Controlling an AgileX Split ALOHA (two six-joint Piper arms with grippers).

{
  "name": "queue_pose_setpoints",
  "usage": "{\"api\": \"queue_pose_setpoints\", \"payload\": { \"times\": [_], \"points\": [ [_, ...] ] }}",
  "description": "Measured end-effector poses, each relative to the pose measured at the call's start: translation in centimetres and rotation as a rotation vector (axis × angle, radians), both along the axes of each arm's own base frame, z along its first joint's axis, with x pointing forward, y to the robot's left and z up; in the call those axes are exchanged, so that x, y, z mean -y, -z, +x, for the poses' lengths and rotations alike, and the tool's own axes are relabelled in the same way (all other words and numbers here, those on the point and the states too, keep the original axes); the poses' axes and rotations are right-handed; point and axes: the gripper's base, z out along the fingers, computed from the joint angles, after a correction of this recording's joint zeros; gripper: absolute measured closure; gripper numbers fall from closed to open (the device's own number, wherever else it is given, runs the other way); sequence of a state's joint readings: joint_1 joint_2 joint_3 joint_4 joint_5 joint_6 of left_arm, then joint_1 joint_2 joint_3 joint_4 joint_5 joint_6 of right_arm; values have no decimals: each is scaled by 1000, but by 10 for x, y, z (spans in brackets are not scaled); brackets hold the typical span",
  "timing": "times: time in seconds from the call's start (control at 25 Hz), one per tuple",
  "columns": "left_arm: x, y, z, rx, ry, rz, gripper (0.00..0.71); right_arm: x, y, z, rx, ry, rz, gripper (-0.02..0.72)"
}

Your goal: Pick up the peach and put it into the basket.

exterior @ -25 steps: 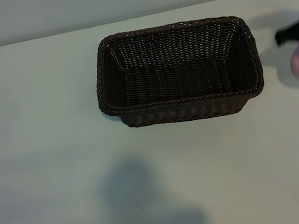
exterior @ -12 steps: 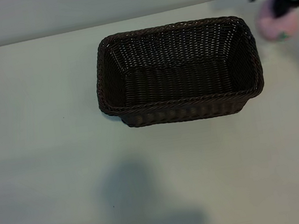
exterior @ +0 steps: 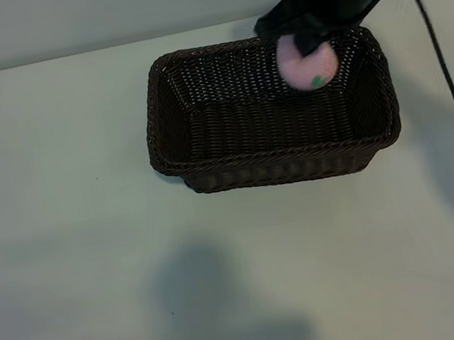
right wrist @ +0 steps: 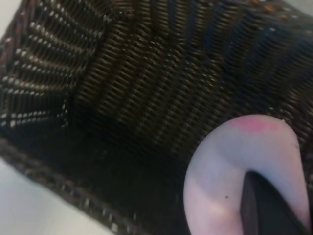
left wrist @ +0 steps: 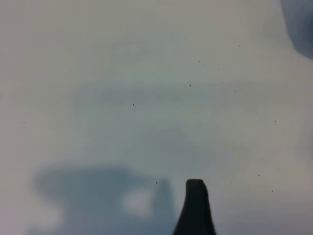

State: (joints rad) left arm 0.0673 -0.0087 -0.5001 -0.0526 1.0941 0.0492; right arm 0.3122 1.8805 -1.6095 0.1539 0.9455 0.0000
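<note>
The dark-brown wicker basket [exterior: 154, 125] stands on the white table, toward the back. My right gripper [exterior: 307, 41] reaches in from the back right and is shut on the pale-pink peach [exterior: 308, 66], whose green leaf mark faces down. The peach hangs above the basket's back right part. In the right wrist view the peach [right wrist: 220, 166] fills the near corner with one dark fingertip [right wrist: 264, 208] pressed on it, and the basket's woven walls [right wrist: 122, 73] lie below. Only one finger [left wrist: 195, 208] of my left gripper shows, over bare table, with nothing against it.
A black cable [exterior: 452, 97] trails from the right arm down the table's right side. The white table [exterior: 66, 249] stretches wide in front of and to the left of the basket. A pale wall runs along the back edge.
My right gripper has carried the peach from the table's right edge up and leftward, to above the basket's back right part. The basket has not moved.
</note>
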Motion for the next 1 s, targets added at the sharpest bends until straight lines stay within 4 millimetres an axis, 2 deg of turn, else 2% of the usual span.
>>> {"api": "queue_pose_setpoints", "payload": {
  "times": [0.24, 0.4, 0.52, 0.64, 0.84, 0.88, 1.0],
  "points": [
    [0, 0, 0, 0, 0, 0, 128, -5, 51, 17, -96, 2, -35, 662],
    [0, 0, 0, 0, 0, 0, 128, -7, 69, 22, -127, 3, -46, 660],
    [0, 0, 0, 0, 0, 0, 128, -7, 72, 22, -141, 29, -39, 614],
    [0, 0, 0, 0, 0, 0, 129, -7, 72, 23, -141, 37, -35, 471],
    [0, 0, 0, 0, 0, 0, 129, -8, 59, 24, -146, 8, -42, 107],
    [0, 0, 0, 0, 0, 0, 129, -8, 55, 25, -147, 2, -43, 53],
    [0, 0, 0, 0, 0, 0, 129, -10, 39, 28, -141, -11, -41, -2]
  ]
}}
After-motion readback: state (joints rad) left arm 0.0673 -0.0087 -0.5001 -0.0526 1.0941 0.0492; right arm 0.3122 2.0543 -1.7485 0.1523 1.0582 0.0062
